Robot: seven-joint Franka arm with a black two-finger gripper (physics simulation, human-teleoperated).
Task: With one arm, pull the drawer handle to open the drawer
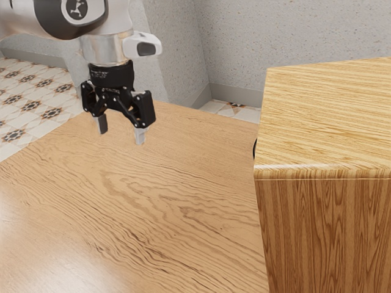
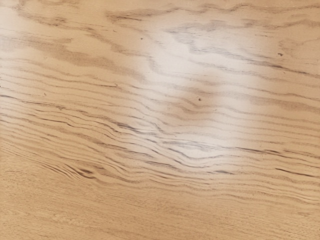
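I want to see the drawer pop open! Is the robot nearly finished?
Not yet; nothing looks done. The end effector hangs open over the table, holding nothing, well apart from the wooden cabinet at the exterior view's right. A small dark bit at the cabinet's side edge may be the handle, though that is unclear. Left to do: reach the handle, grip it, and pull.

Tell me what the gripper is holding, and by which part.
Nothing. The black two-finger gripper hangs open above the light wooden table, apart from the wooden cabinet.
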